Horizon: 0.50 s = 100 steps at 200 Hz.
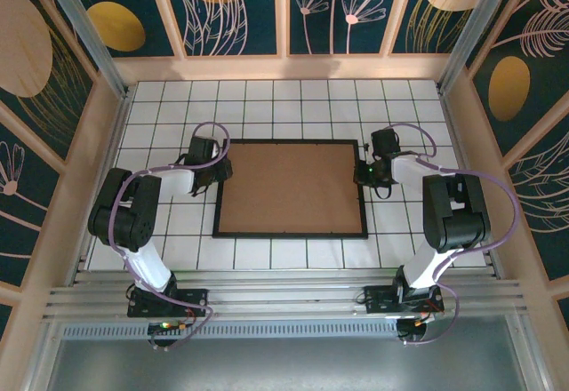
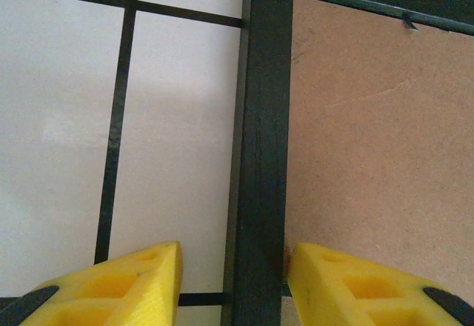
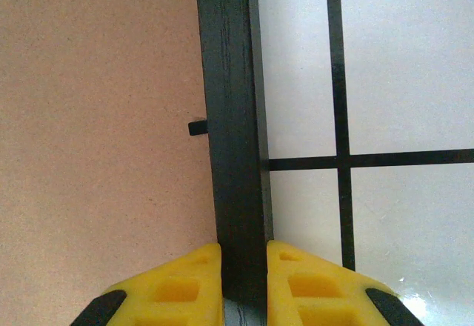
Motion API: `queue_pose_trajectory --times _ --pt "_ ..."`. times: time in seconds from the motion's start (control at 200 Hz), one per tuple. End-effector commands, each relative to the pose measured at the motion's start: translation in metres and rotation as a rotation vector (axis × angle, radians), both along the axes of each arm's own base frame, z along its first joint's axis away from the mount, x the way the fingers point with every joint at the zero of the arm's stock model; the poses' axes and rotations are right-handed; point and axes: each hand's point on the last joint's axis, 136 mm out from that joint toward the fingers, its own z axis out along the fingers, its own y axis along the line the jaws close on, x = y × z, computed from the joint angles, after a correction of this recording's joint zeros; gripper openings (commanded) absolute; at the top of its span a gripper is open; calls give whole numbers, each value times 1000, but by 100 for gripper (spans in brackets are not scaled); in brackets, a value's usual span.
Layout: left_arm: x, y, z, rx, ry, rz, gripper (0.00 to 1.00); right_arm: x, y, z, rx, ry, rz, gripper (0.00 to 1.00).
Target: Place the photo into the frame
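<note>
The large, thin black rectangular picture frame (image 1: 289,235) lies flat in the middle of the table, back side up, its long sides running left to right. A plain brown fibreboard backing board (image 1: 292,187) fills its opening edge to edge. In the left wrist view the frame (image 2: 259,155) runs up the picture as a dark rail with a corner at the top, the backing board (image 2: 378,155) to its right, and a small dark metal tab (image 2: 409,22) sits at the board's upper edge. In the right wrist view the frame (image 3: 231,118) again runs upward, the backing board (image 3: 96,118) to its left and a short black tab (image 3: 197,127) reaching from the rail onto the board. The left gripper (image 1: 220,172) is at the frame's left rail near the far corner. Seen from its own camera, the left gripper (image 2: 233,267) straddles that rail with its yellow fingers (image 2: 126,281) spread, the outer one clearly off the wood. The right gripper (image 1: 364,173) is at the right rail, and up close the right gripper (image 3: 244,267) has both yellow fingers (image 3: 178,289) pressed against the rail's sides, clamping it. All of this rests on a white-tiled table (image 1: 293,107) with black grid lines.
</note>
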Motion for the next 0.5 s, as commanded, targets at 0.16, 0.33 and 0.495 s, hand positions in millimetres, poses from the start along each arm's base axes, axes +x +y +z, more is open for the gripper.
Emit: queue_pose_trajectory --times 0.16,0.33,0.495 --pt "-33 -14 -15 45 115 -67 51 -1 9 0 2 5 26 18" --pt "-22 -2 28 5 -4 8 54 0 9 1 -2 1 26 18" --pt "-32 9 42 -78 -27 51 53 0 9 2 -2 -1 28 18"
